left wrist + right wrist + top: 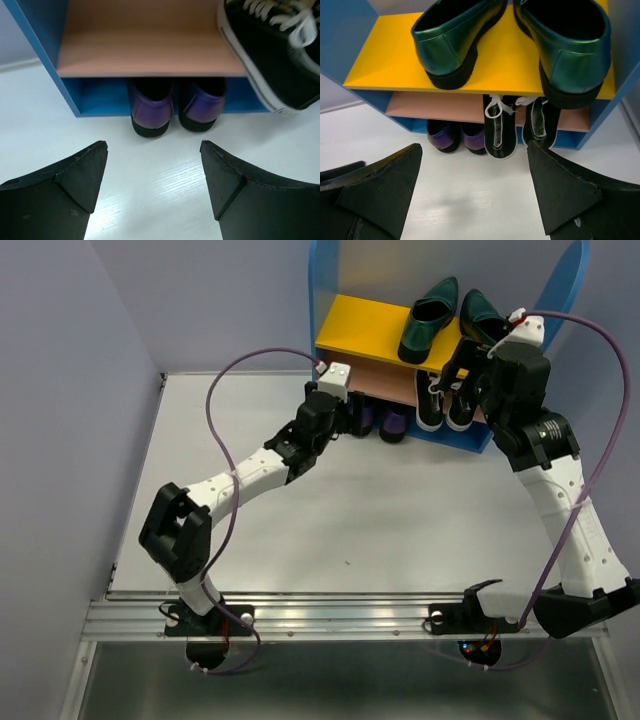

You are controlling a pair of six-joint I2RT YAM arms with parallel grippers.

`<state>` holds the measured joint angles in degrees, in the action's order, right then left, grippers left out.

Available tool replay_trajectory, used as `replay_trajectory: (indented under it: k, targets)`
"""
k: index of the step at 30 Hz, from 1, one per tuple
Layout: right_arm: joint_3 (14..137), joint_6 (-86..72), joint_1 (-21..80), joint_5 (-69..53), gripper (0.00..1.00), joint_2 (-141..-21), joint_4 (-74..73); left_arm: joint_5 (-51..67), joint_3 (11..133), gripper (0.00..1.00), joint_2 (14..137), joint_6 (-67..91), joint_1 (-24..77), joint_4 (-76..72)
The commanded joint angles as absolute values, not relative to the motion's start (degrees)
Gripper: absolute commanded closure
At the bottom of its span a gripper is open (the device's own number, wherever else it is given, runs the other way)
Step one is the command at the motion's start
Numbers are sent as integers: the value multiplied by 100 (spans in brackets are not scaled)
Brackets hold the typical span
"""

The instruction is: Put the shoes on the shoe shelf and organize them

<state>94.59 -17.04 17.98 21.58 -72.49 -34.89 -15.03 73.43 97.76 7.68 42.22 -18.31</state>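
The shoe shelf (350, 330) stands at the back of the table. Two green loafers (428, 320) (455, 35) lie on its yellow upper board (510, 60), heels out. Two black sneakers (445, 405) (500, 127) sit on the tan middle board (145, 50), toes hanging over the edge. Two purple shoes (378, 422) (150, 107) sit in the blue base. My left gripper (154, 150) is open and empty just in front of the purple shoes. My right gripper (475, 155) is open and empty, raised in front of the shelf's right half.
The white table (380, 510) stretches in front of the shelf. Blue side panels (565, 285) rise on both ends of the shelf. A metal rail (340, 615) runs along the near edge by the arm bases. Grey walls close the left and back.
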Motion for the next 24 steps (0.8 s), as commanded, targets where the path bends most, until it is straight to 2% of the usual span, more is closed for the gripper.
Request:
replay_trajectory:
  k: [1, 2, 4, 6, 9, 12, 15, 24]
  targets:
    - [9624, -1555, 1775, 2812, 8, -7067, -3331, -1363, 8224, 14, 9360, 527, 4210, -1549]
    - [9624, -1573, 1775, 2856, 8, -7023, -3331, -1336, 8514, 14, 9569, 562, 4201, -1216]
    - [9607, -1652, 1775, 2813, 8, -6979, -3331, -1371, 9837, 14, 10060, 650, 4184, -741]
    - [9572, -1661, 1775, 2786, 8, -6943, -3331, -1371, 10200, 14, 10448, 668, 4184, -537]
    - [9475, -1757, 1775, 2681, 8, -6856, -3348, -1459, 11859, 14, 11246, 878, 4096, -20]
    - [9413, -1828, 1775, 2550, 8, -6777, -3375, -1354, 12907, 14, 11906, 1106, 3991, 272]
    - [9334, -1890, 1775, 2444, 8, -6715, -3375, -1388, 13445, 14, 12278, 1291, 3964, 378]
    - [9237, -2021, 1775, 2118, 8, -6688, -3331, -1513, 13719, 15, 12831, 1336, 3938, -237]
